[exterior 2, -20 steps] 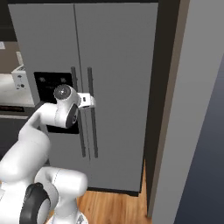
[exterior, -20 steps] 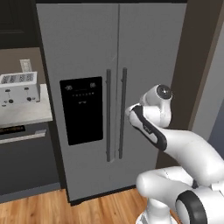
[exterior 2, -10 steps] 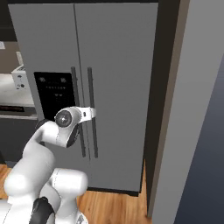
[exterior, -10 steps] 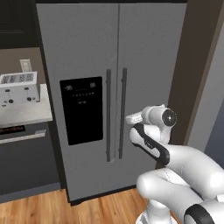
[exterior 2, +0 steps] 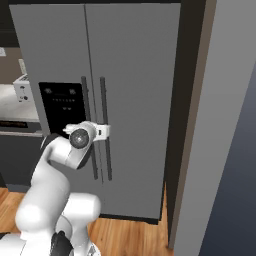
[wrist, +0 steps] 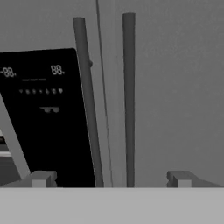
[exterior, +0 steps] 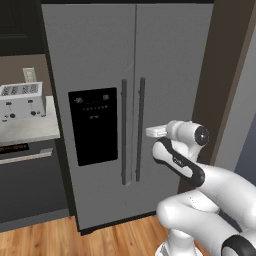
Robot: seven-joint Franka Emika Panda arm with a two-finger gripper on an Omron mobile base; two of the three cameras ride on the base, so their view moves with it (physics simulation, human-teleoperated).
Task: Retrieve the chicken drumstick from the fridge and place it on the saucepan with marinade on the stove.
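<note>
Arm bent fwd, gripper [wrist: 111, 178] wide, empty, level w/ fridge [exterior: 100, 60] handles [wrist: 128, 96], near, not touching.

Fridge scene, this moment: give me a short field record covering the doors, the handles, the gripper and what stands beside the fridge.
fridge: grey side-by-side, both doors shut
dispenser panel: black, on the left door
handles: two dark vertical bars at the centre seam
gripper: open, holds nothing, faces the two handles, both bars lie between its fingertips in the hand view
toaster: white, on the counter left of the fridge
task progress: fridge not yet opened
</note>
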